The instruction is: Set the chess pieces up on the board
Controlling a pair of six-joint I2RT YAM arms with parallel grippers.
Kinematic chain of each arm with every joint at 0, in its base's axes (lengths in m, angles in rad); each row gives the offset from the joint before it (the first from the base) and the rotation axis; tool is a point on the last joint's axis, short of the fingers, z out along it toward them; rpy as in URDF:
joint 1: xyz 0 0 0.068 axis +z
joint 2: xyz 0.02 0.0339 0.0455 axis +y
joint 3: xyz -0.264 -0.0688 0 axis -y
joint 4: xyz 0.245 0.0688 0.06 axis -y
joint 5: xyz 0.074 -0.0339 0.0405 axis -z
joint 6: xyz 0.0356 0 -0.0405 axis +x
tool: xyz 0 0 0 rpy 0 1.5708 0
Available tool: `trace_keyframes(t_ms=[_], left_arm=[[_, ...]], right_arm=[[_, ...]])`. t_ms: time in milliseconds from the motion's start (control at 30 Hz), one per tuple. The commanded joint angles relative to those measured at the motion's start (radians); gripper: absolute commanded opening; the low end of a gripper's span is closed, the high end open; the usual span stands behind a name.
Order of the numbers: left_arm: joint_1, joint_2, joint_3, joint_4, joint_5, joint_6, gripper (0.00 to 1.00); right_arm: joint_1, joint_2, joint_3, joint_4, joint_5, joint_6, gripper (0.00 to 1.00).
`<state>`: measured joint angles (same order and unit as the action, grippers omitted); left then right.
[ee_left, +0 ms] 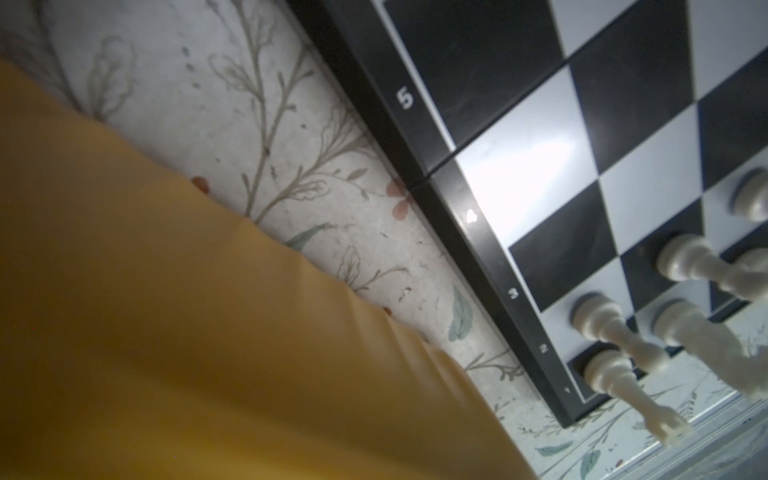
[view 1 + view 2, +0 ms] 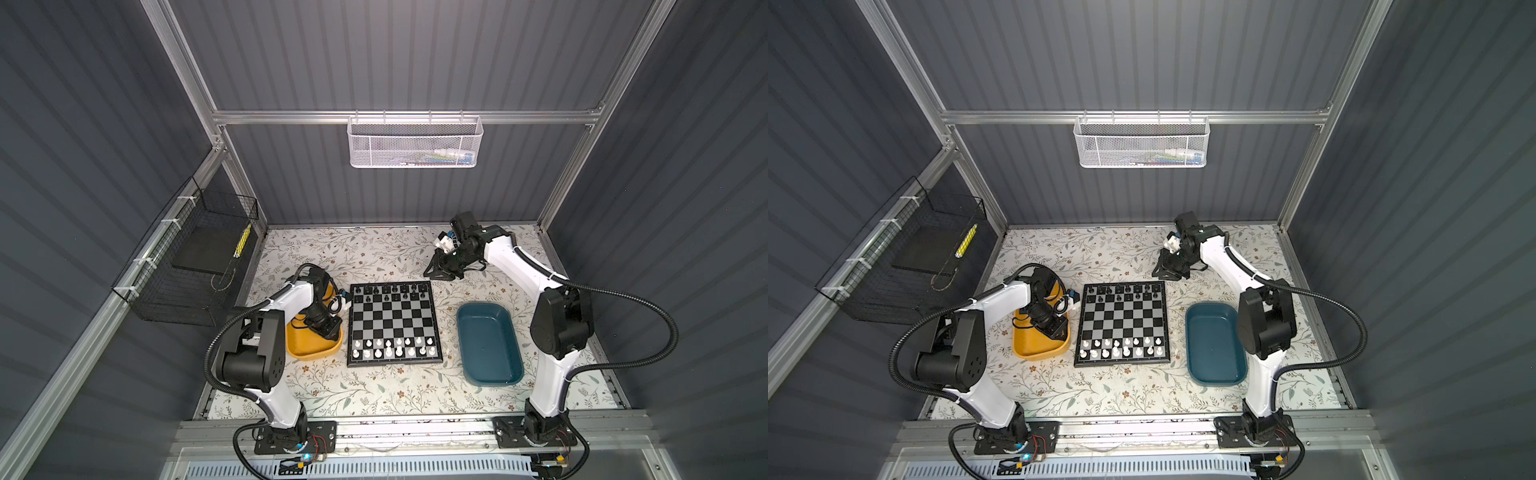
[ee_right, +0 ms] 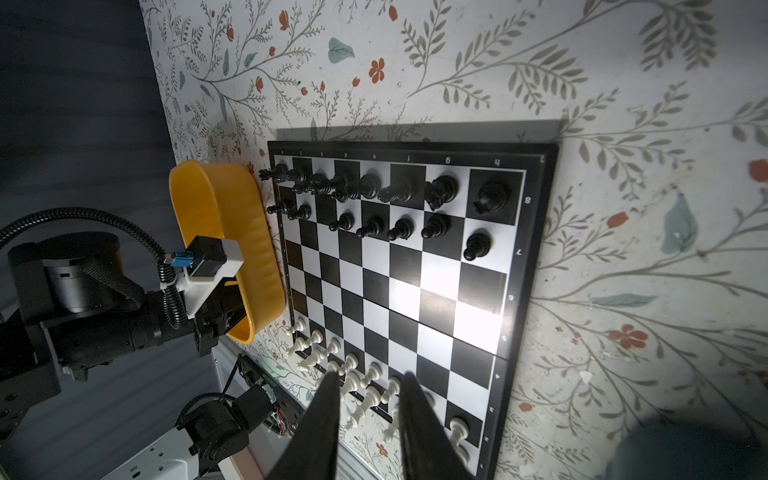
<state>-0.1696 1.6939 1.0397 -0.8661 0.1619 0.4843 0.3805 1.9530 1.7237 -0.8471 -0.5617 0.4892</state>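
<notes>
R gripper [image 3: 368, 376] hangs over the surface [image 2: 374, 388], jaws apart w/ nothing btwn. The board [image 2: 394, 364] lies just ahead of it: black chess pieces [image 2: 388, 292] on the rows nearest, white chess pieces [image 2: 395, 348] on the farthest. L gripper [image 2: 328, 328] is down in the yellow tray [image 2: 309, 353], board just beside; can't tell its jaws.

Left arm [image 2: 291, 297] and right arm [image 2: 507, 257] share white shells, bulky black joint housings [image 2: 557, 328], black corrugated cables [image 3: 83, 213] and screwed black base plates [image 2: 322, 436]. The right hand [image 3: 368, 378] has dark tapering fingers [image 3: 322, 419]. Behind the left hand [image 3: 222, 311], a white bracket [image 3: 199, 291] carries a boxy black camera [image 3: 203, 257] with a blue plug [image 3: 179, 256].
</notes>
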Motion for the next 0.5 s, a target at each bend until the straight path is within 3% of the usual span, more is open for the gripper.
trace_keyframes(t_ms=[0, 467], left_arm=[[-0.006, 0.013, 0.019, 0.0, 0.022, -0.014, 0.26], [-0.007, 0.01, 0.02, -0.003, 0.018, -0.013, 0.17]], right_arm=[[0.006, 0.009, 0.034, -0.028, -0.012, -0.018, 0.28], [0.006, 0.009, 0.035, -0.029, -0.016, -0.019, 0.28]])
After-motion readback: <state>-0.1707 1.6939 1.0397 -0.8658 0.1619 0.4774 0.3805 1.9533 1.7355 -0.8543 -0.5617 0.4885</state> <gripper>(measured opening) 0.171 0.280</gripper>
